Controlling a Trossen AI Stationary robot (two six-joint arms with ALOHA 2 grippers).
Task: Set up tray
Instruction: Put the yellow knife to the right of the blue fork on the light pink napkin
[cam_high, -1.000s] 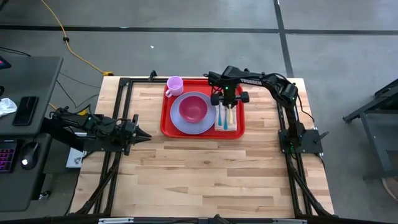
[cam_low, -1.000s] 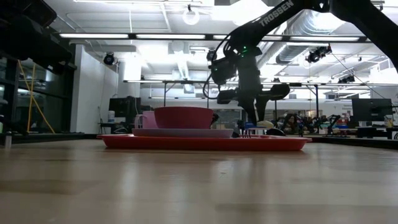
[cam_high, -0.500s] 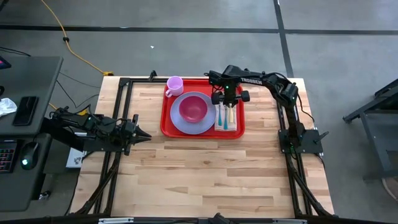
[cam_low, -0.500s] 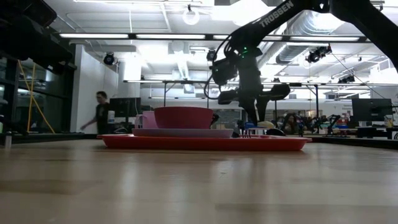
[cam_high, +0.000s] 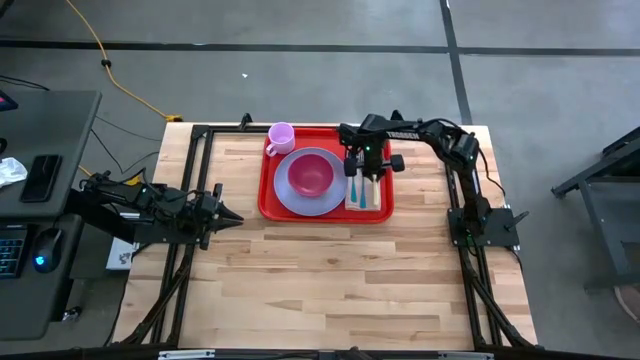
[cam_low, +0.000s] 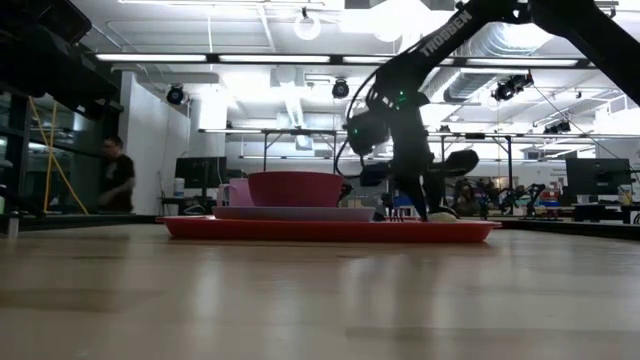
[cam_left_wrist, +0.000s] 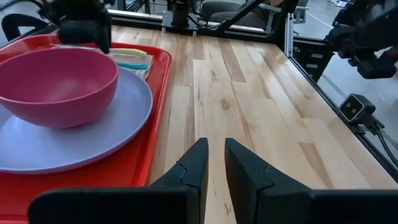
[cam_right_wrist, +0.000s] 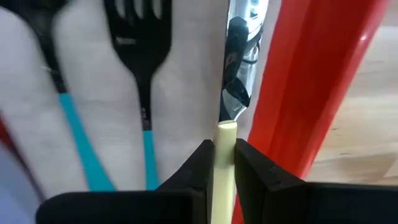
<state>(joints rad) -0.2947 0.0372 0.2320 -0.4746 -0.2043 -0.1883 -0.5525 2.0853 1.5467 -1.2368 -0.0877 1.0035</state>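
Note:
The red tray (cam_high: 267, 192) lies at the table's far middle and carries a lavender plate (cam_high: 290, 203) with a pink bowl (cam_high: 311, 174), a pink cup (cam_high: 281, 136) and a white napkin (cam_right_wrist: 93, 93). A teal-handled fork (cam_right_wrist: 144, 56) and a second teal-handled utensil lie on the napkin. My right gripper (cam_high: 367, 167) stands over the napkin's right part, shut on a cream-handled knife (cam_right_wrist: 239, 62). My left gripper (cam_high: 232, 217) waits partly open at the table's left side, short of the tray. My right gripper pinches the knife between its two fingers (cam_right_wrist: 200, 163) on the cream handle (cam_right_wrist: 224, 134), close to where the blade begins. It comes from above, pointing down. The blade lies along the napkin's right edge beside the tray's rim (cam_right_wrist: 311, 81); whether it rests there I cannot tell.
A black frame borders the table's far and side edges. Bare wood spreads over the near half of the table (cam_high: 340, 280). A desk with a keyboard and mouse stands off the left side. A person (cam_low: 115, 178) walks in the room far behind.
My right gripper has come down toward the tray and a little toward the table's near edge, bringing the knife low over the napkin. It has stayed shut on the handle. The person in the background has walked leftward.

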